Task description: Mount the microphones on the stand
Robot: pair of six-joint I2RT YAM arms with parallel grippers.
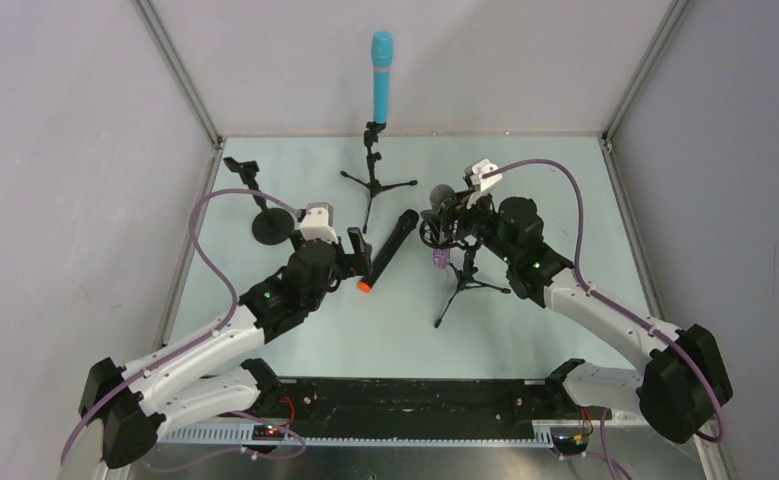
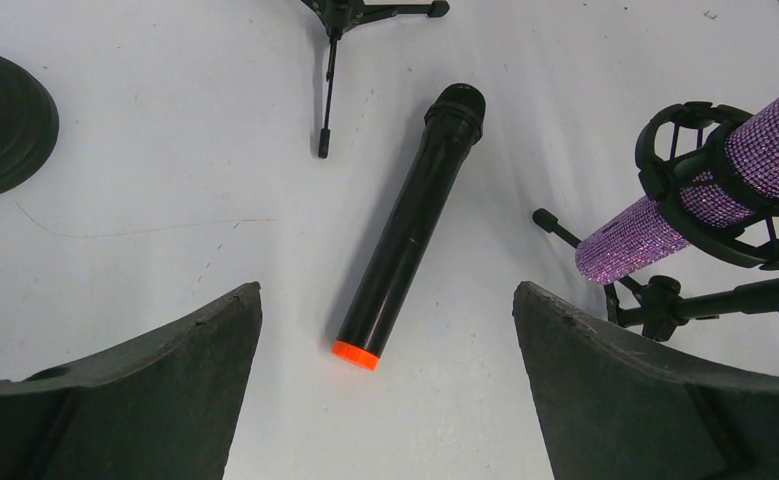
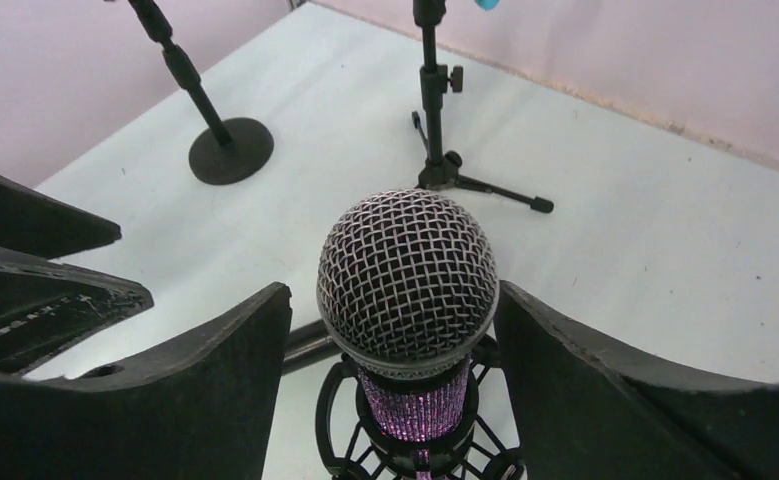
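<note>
Tabletop [image 1: 565,200]: black mic [image 2: 410,225] below open L hand [image 2: 387,295]; R hand [image 3: 393,290] straddles purple mic [image 3: 407,265], grip unclear.

The purple microphone [image 2: 630,238] is sparkly and bumpy, with a metal mesh head [image 3: 407,270]. The black microphone [image 2: 410,225] is smooth plastic. The counter [image 2: 165,170] looks dull.

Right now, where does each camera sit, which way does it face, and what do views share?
Top external: above and behind the bases, looking down on the table; left arm and right arm show.
Left wrist: on the left claw, looking down at the black mic lying flat; both fingers show.
Right wrist: on the right claw, facing the purple mic's mesh head; both fingers show.
Shared: purple mic, all three.
</note>
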